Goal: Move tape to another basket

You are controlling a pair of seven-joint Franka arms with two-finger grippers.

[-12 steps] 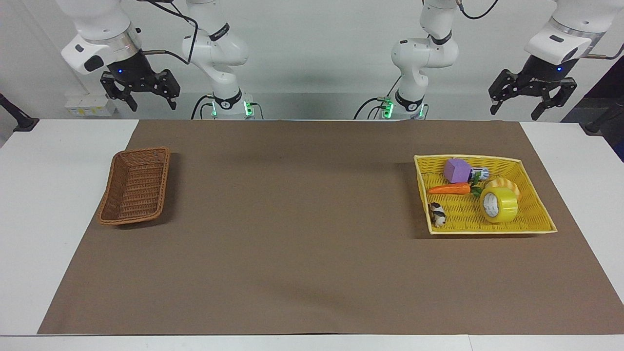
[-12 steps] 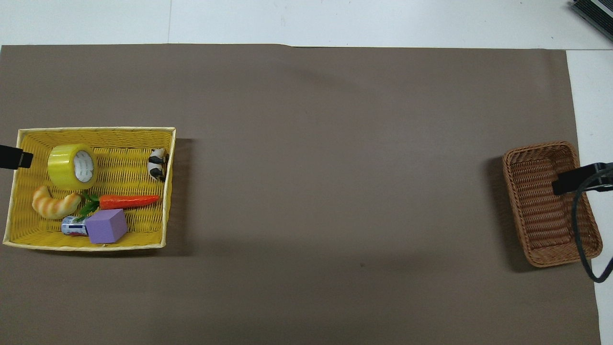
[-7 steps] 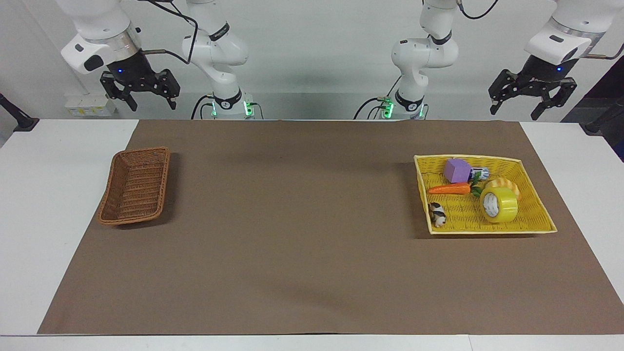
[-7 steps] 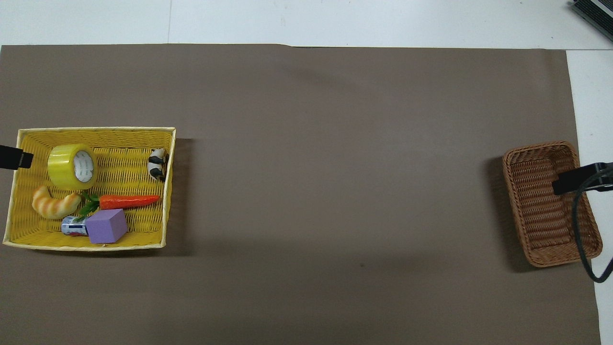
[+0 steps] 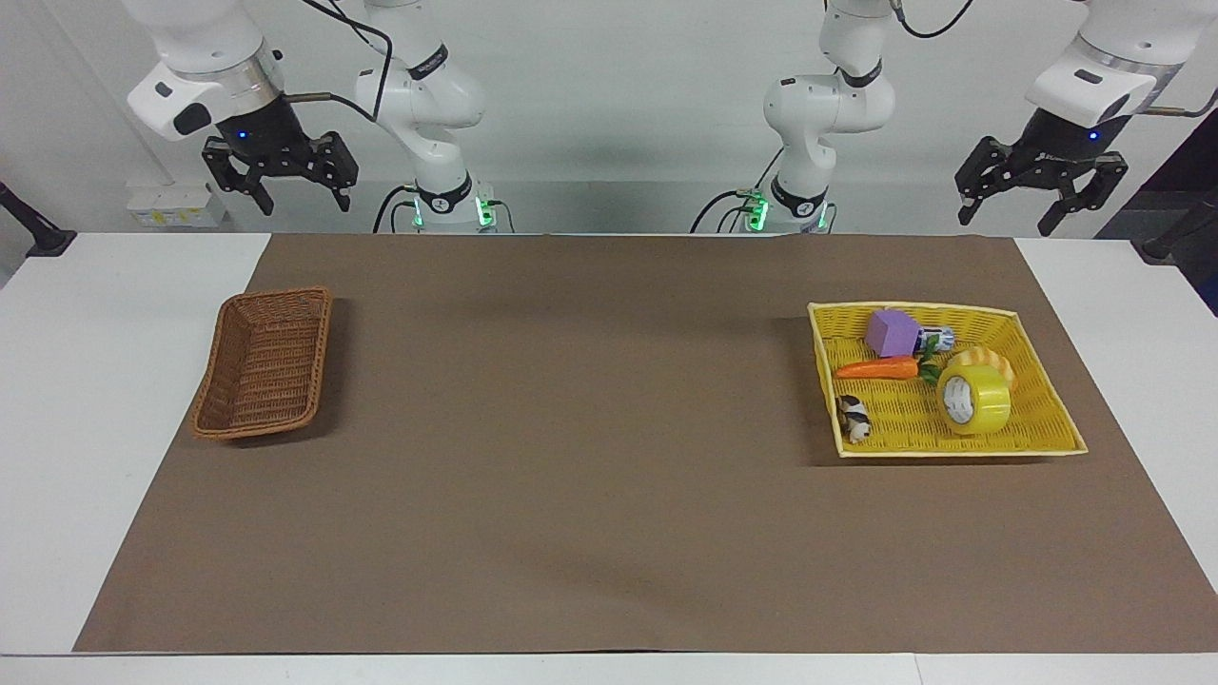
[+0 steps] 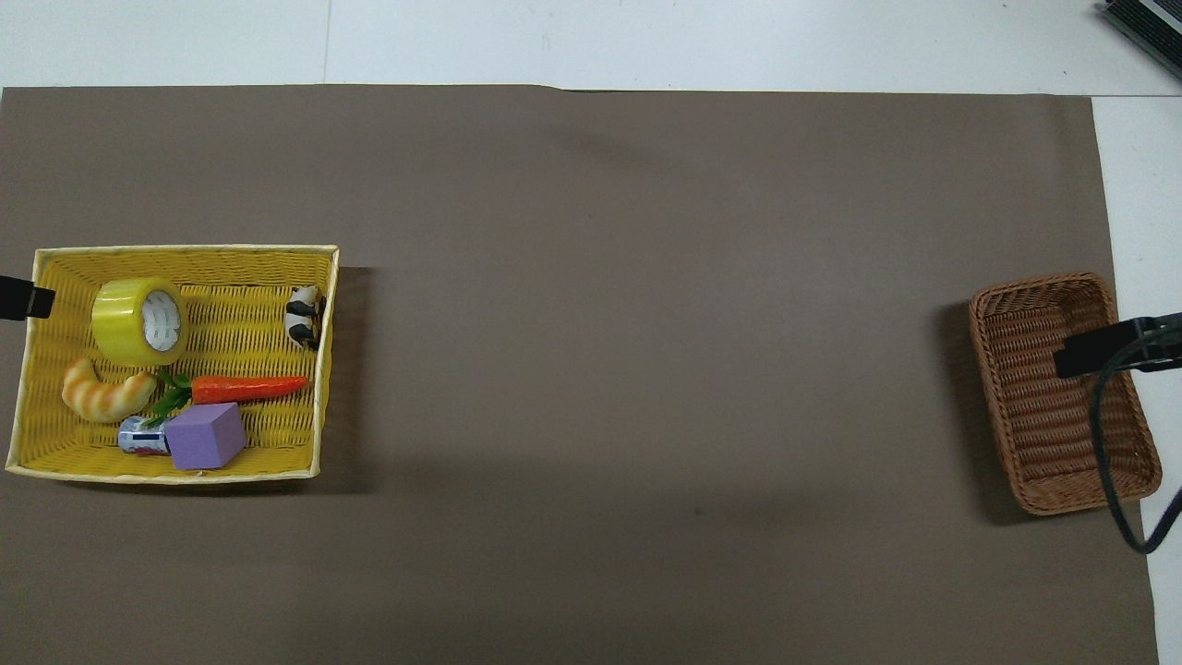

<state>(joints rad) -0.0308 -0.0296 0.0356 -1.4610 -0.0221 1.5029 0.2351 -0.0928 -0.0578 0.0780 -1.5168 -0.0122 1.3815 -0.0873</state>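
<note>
Tape is lying untouched in the yellow tray, brown basket sitting empty, while my left end effector and right end effector are hanging released above the worktop's left and right ends.

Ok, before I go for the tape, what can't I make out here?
- Small can: label too small, partly covered by the purple block, both views.
- Left hand: overhead shows only a tip, cut by the edge.
- Tape: whether it touches the bread toy, facing view.

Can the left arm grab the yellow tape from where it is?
Probably yes. The tape stands uncovered in the yellow basket at that arm's end, and the left hand hangs open, high up, with nothing between.
</note>
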